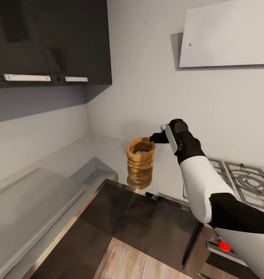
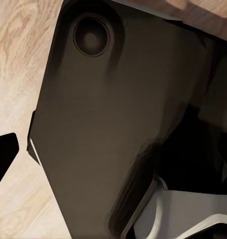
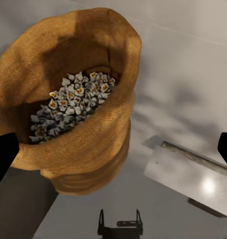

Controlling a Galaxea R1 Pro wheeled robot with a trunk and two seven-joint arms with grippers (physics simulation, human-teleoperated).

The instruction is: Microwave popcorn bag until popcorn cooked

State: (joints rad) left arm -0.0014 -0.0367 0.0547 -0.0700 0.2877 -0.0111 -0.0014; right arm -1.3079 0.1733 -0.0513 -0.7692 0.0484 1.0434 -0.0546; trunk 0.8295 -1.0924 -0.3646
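Note:
The tan popcorn bag [image 1: 139,161] stands upright on the glossy grey countertop [image 1: 105,149], near the corner by the wall. Its mouth is open upward, with whitish popcorn [image 3: 73,102] lying inside. My right gripper [image 1: 154,138] hovers just right of the bag's rolled rim, level with its top and apart from it. In the right wrist view the bag [image 3: 68,144] sits between the two spread black fingertips [image 3: 3,154], so the gripper is open. One dark finger [image 2: 3,157] of my left gripper shows at the frame's edge, over wood floor. The microwave is out of view.
The steel gas hob [image 1: 240,182] lies right of the bag, under the white flat hood [image 1: 225,35]. Dark upper cabinets [image 1: 50,38] hang at the left. A dark cabinet front [image 1: 147,224] drops below the counter edge, with a red knob [image 1: 223,245] at the right.

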